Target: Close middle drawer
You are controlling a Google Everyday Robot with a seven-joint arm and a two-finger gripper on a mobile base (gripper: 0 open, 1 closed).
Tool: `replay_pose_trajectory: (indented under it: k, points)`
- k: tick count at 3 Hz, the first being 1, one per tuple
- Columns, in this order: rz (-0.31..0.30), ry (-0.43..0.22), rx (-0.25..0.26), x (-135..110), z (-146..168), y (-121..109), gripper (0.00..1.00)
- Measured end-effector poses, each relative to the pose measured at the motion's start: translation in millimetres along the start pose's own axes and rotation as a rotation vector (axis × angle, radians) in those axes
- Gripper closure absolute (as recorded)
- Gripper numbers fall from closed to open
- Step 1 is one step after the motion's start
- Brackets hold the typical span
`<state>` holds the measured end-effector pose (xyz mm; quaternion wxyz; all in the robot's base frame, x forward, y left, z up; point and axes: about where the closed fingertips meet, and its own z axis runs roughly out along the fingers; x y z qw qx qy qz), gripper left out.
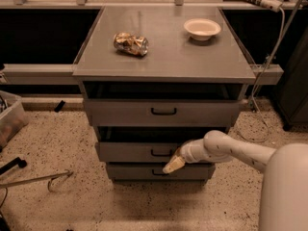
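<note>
The grey cabinet [163, 66] has three drawers. The middle drawer [130, 151] is pulled out a little, with a dark gap above its flat front, and has a small black centre handle [160, 153]. The top drawer [163, 112] also stands slightly out. The lowest drawer [139, 171] is nearly in. My gripper [173, 164] reaches in from the right on a white arm [231, 150]. Its tip reaches down to the middle drawer's front, by its handle.
A crushed can [130, 43] and a white bowl [202, 29] sit on the cabinet top. A power strip and cable [269, 13] hang at the right. A bin [9, 119] and a thin metal tool [33, 179] lie on the speckled floor at left.
</note>
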<state>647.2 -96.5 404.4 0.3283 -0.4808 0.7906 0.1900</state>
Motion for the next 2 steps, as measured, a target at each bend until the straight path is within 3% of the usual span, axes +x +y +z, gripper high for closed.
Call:
replay_pose_trajectory:
  k: [1, 2]
  points:
    - [0.003, -0.008, 0.06, -6.8, -7.0, -28.4, 0.0]
    - [0.003, -0.009, 0.061, -6.8, -6.4, -27.1, 0.0]
